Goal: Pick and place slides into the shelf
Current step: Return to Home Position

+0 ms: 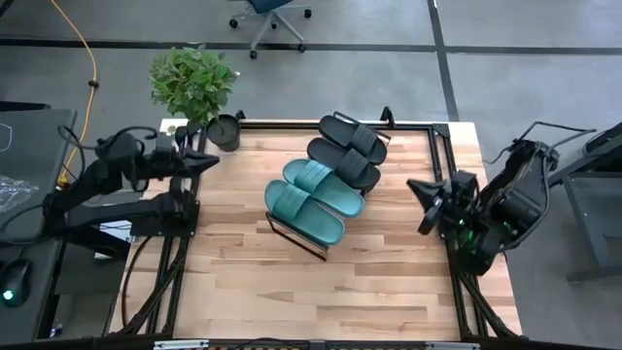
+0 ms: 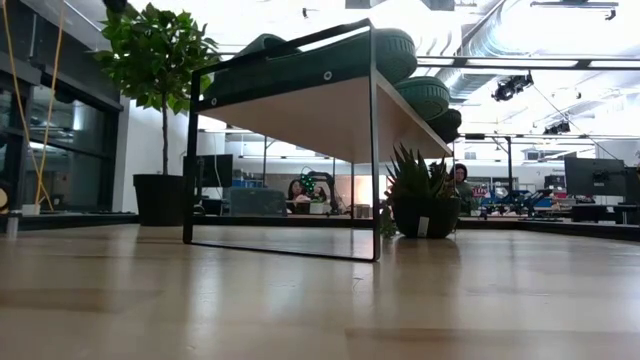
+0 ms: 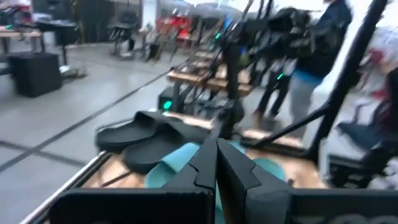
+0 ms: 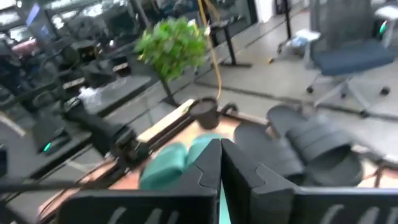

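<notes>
Rubber by the look, likely light, springy and grippy, best pinched across the wide strap [image 1: 313, 179]: four slides [image 1: 323, 187] lying abreast on the shelf [image 2: 300, 110] at the middle of the table [image 1: 389, 292], left gripper [image 3: 216, 144] and right gripper [image 4: 220, 142] each closed on nothing at opposite edges.

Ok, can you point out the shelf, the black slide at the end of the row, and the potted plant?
shelf [image 2: 300, 115]: low view, underside of the slanted board.
end black slide [image 1: 358, 138]: high view, on its wide strap.
potted plant [image 1: 192, 80]: high view, on the leaves.
</notes>
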{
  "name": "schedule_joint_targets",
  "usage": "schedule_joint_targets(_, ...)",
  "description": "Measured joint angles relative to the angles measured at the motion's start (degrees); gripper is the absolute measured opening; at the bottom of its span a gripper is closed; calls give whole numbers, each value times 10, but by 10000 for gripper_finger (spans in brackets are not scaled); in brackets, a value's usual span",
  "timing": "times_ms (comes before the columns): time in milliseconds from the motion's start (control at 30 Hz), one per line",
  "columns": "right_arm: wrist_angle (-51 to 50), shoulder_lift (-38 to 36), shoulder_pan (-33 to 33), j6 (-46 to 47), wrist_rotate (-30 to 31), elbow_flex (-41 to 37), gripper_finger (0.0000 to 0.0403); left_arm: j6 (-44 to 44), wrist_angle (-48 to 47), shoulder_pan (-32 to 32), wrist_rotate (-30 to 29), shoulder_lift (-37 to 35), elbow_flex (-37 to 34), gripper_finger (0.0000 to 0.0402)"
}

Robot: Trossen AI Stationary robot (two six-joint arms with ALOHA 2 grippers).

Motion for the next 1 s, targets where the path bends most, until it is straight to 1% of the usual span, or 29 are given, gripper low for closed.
schedule_joint_targets(133,68,18,7,-32,-39,0,0,-22,51,-50,-6,-46,-62,0)
schedule_joint_targets(233,144,25,3,-97,-79,0,0,-21,79,-90,-10,-53,-99,0)
schedule_joint_targets(333,229,25,-16,-191,-134,0,0,-22,118,-134,-24,-49,-135,0)
schedule_joint_targets(400,273,25,-34,-255,-182,0,0,-17,148,-163,-48,-50,-157,0)
schedule_joint_targets(467,300,24,-52,-299,-235,0,0,-7,171,-189,-75,-50,-173,0)
schedule_joint_targets(533,328,24,-68,-335,-275,0,0,-1,173,-212,-105,-52,-179,0)
schedule_joint_targets(667,419,25,-101,-434,-320,0,0,1,170,-255,-133,-51,-184,0)
schedule_joint_targets(800,556,36,-167,-569,-452,0,0,1,170,-291,-161,-52,-185,0)
schedule_joint_targets(867,607,45,-202,-626,-513,0,0,1,169,-305,-174,-52,-185,0)
schedule_joint_targets(933,619,49,-231,-656,-547,0,0,1,168,-317,-185,-52,-185,0)
schedule_joint_targets(1000,615,54,-256,-680,-560,0,0,1,163,-327,-197,-52,-185,0)
